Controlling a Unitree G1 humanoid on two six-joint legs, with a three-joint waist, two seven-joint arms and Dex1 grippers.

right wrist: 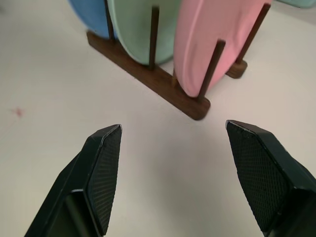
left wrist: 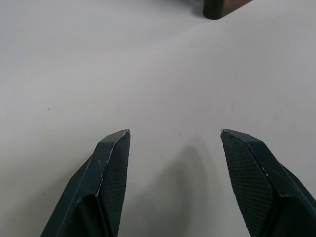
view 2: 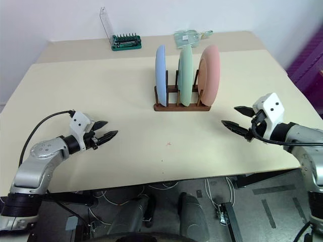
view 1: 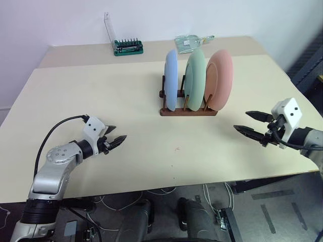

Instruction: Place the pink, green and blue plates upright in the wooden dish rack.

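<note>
From the head camera, the wooden dish rack (view 1: 187,110) stands on the table (view 1: 101,101) at about one o'clock from centre, holding the blue plate (view 1: 171,80), green plate (view 1: 195,78) and pink plate (view 1: 220,79) upright, side by side. A green bit holder (view 1: 128,48) sits near eleven o'clock. The left gripper (view 1: 115,135) hovers at eight o'clock, fingers spread, empty. The right gripper (view 1: 251,123) hovers at four o'clock, fingers spread, empty.

The left wrist view shows spread fingers (left wrist: 111,177) over bare table.

The right wrist view shows spread fingers (right wrist: 101,177) facing the rack, apart from it.
</note>
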